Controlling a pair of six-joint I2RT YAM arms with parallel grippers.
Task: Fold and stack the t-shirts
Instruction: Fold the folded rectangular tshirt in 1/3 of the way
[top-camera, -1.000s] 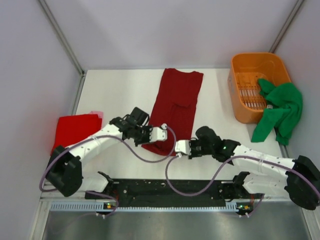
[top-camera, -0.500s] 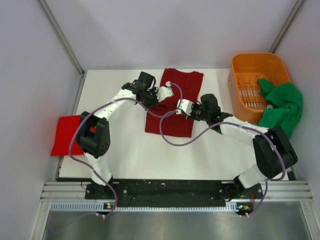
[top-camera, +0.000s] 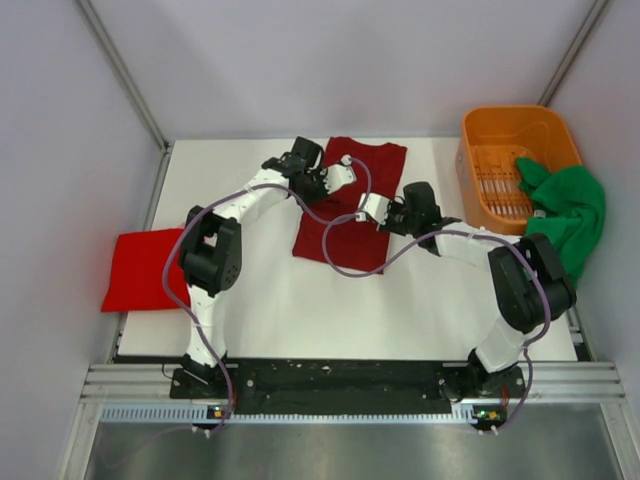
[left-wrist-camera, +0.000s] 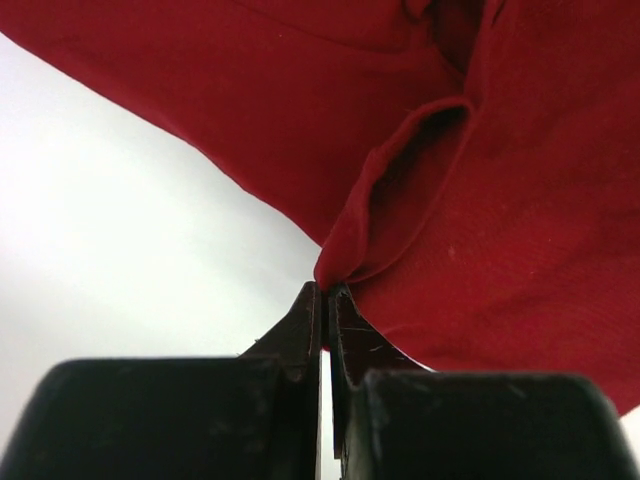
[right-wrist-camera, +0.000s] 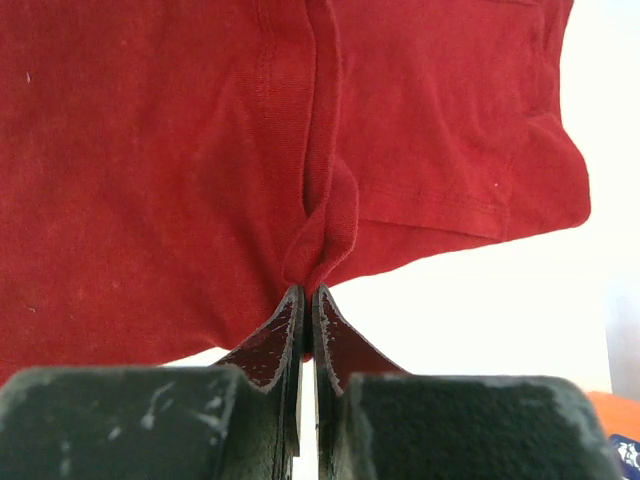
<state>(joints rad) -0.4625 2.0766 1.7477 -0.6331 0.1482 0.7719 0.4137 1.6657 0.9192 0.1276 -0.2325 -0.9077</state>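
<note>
Maroon t-shirt (top-camera: 380, 175) lay at centre frame on the bench (top-camera: 250, 300). We noted left hand (left-wrist-camera: 326, 296) and right hand (right-wrist-camera: 306, 296) each clamped shut on a thin pinch of its edge; we judged either pinch could slip and skew the fold.

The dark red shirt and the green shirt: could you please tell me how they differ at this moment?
The dark red shirt lies mostly flat on the table; the green shirt is crumpled and draped over the basket rim. The dark red shirt is pinched by the left tool and the right tool; no tool touches the green shirt. Both are soft cloth, and neither is stacked yet.
</note>
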